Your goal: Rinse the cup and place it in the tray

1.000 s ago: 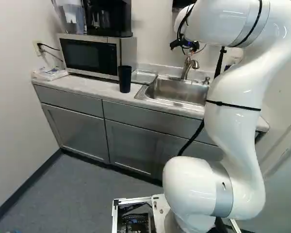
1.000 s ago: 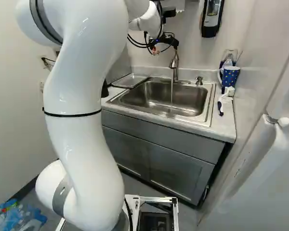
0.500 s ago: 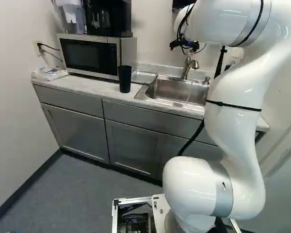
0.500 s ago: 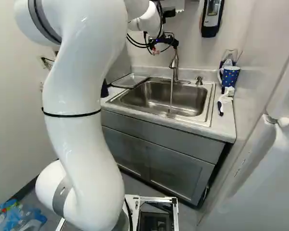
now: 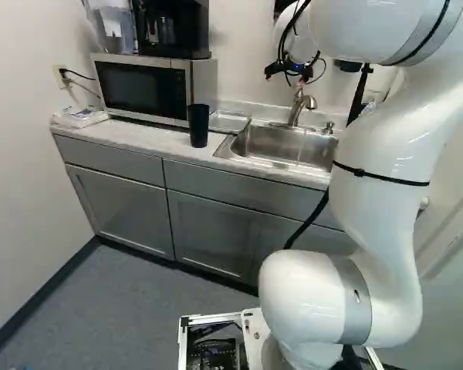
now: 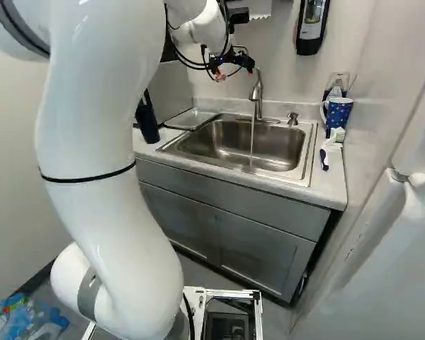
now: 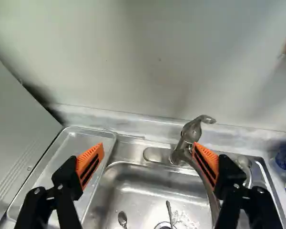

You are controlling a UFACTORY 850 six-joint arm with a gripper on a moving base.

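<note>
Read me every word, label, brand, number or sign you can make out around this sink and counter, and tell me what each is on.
None can be read.
Packet on the counter: coloured marks, too small.
Microwave: any panel markings too small.
Bundle in clear-blue plastic on the floor: coloured patches, too blurred.
Dark cup: no lettering visible.

On the counter [image 5: 143,138], left to right in the left base view: microwave [image 5: 143,89], cup [image 5: 198,127], tray [image 5: 230,121], sink [image 5: 266,145]. Behind the basin, the faucet [image 5: 298,108].
</note>
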